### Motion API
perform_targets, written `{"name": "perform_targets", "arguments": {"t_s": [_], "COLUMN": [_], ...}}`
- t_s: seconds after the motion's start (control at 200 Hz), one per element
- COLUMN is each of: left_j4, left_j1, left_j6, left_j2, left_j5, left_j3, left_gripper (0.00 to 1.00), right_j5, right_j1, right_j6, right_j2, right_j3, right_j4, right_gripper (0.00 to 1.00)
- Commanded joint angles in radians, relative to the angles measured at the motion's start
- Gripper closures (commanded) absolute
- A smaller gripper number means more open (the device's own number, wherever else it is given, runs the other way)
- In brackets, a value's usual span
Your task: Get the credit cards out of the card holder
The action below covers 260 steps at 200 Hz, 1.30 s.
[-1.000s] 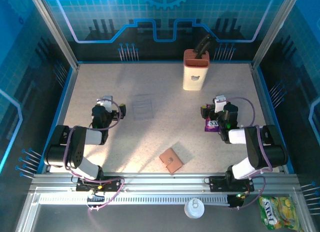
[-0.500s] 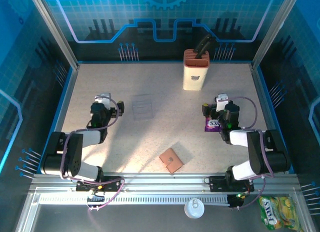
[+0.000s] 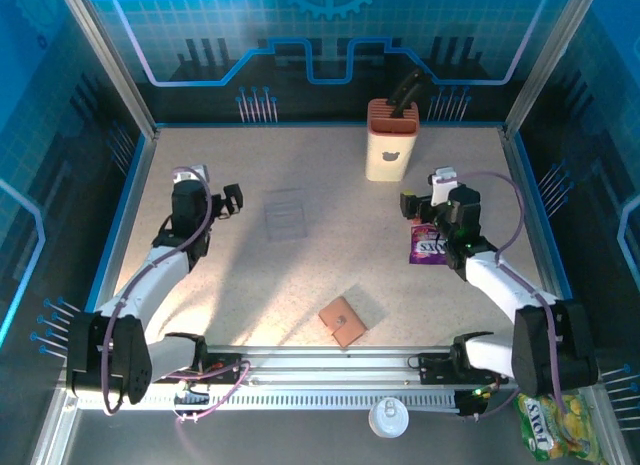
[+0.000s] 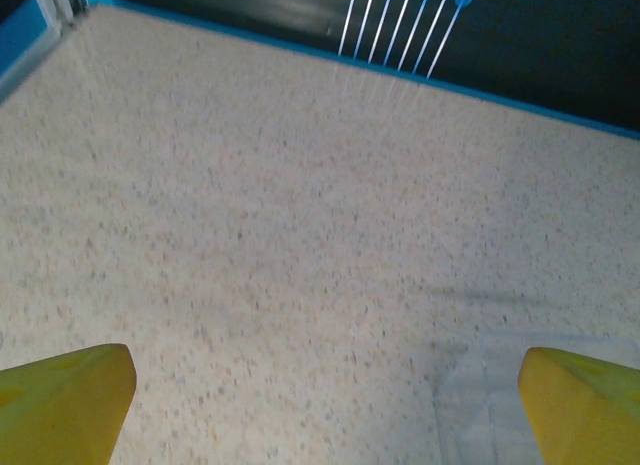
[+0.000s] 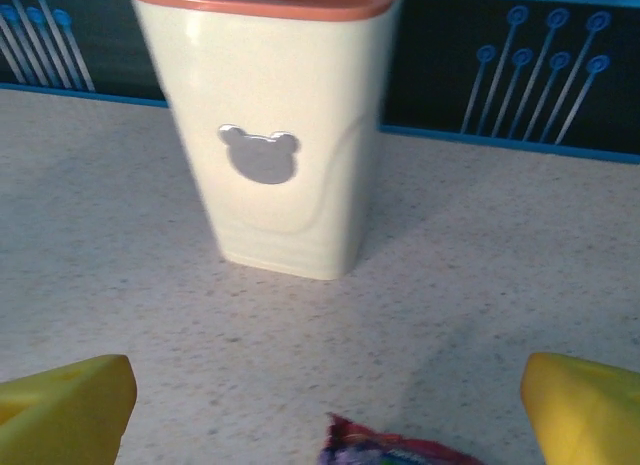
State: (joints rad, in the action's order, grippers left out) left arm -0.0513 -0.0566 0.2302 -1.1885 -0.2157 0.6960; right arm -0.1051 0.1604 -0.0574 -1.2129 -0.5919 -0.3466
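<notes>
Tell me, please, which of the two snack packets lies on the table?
The purple packet, right by the right gripper on the table. The yellow packet lies off the table, at the near right corner.

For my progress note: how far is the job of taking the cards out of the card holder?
Done: nothing yet. The card holder lies shut near the front edge of the table; I see no card outside it. In hand: nothing; the left gripper and right gripper are open, empty and well away from the holder. Left: reach it, open it and pull the cards out.
</notes>
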Motion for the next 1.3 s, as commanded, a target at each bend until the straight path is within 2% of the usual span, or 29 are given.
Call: {"name": "perform_targets", "arguments": {"t_s": [0.0,0.14,0.225,0.34,0.575,1.001,1.296], "left_j4": [0.235,0.289,0.336,0.369,0.286,0.214,0.163], "left_j1": [-0.021,-0.067,-0.093,-0.115,-0.129,-0.129,-0.161], "left_j6": [0.113,0.19,0.218,0.244,0.308,0.311,0.311], "left_j2": [0.003,-0.042,-0.087,-0.153,-0.274,-0.508,-0.556], "left_j5": [0.028,0.064,0.084,0.168,0.353,0.49,0.599], "left_j3": [0.049,0.093,0.139,0.2,0.241,0.358,0.406], "left_gripper": [0.01,0.01,0.03,0.08,0.09,0.08,0.08], "right_j5": [-0.013,0.053,0.07,0.049,0.018,0.052,0.071], "right_j1": [0.051,0.08,0.116,0.165,0.203,0.209,0.212], "right_j6": [-0.111,-0.251,-0.268,-0.268,-0.276,-0.332,-0.343], "right_j2": [0.047,0.052,0.064,0.101,0.175,0.183,0.181], "right_j3": [-0.051,-0.121,-0.147,-0.143,-0.079,-0.026,-0.011], "right_j4": [0.219,0.366,0.434,0.475,0.477,0.439,0.425], "right_gripper": [0.02,0.06,0.08,0.09,0.09,0.09,0.09]}}
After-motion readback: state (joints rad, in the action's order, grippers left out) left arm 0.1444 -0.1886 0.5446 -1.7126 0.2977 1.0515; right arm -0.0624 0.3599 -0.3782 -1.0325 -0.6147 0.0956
